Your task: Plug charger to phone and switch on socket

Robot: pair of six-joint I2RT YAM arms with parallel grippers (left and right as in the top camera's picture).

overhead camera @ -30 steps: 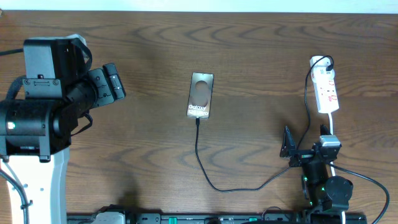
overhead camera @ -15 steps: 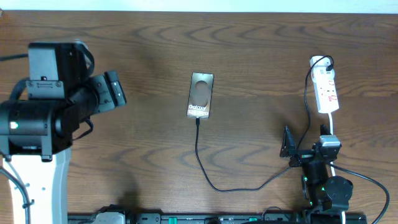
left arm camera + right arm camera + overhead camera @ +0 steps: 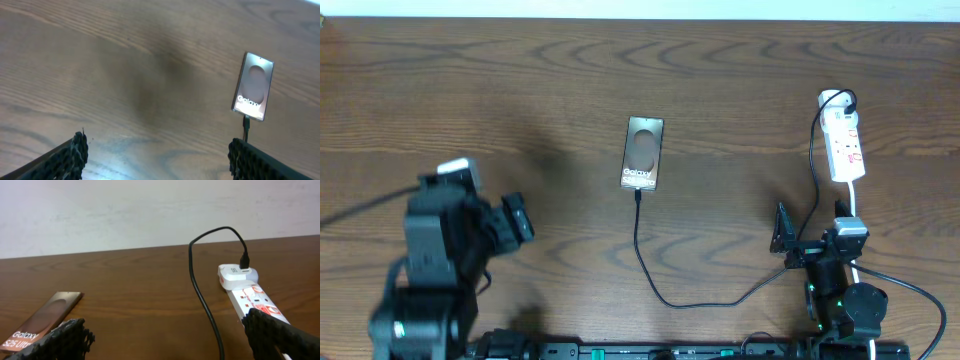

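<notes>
The phone (image 3: pixel 643 153) lies flat mid-table, showing its dark oval and white "Galaxy" text. It also shows in the left wrist view (image 3: pixel 254 86) and the right wrist view (image 3: pixel 45 317). The charger (image 3: pixel 655 285) is a thin black cable. Its tip meets the phone's lower edge (image 3: pixel 245 122), and it curves right and up to a black plug in the white socket (image 3: pixel 845 145). The socket (image 3: pixel 252 295) and cable (image 3: pixel 205 300) show in the right wrist view. My left gripper (image 3: pixel 520 215) (image 3: pixel 160 157) is open and empty, well left of the phone. My right gripper (image 3: pixel 810 238) (image 3: pixel 170 340) is open and empty, just in front of the socket.
The dark wooden table (image 3: pixel 740 70) ends at a pale wall behind (image 3: pixel 125 210). The socket's white cord (image 3: pixel 853 205) runs down toward my right arm. A black rail (image 3: pixel 650 350) lines the front edge.
My left arm has swung from the upper left down toward the front edge, with its gripper still open. The phone, charger, socket and right arm have not moved.
</notes>
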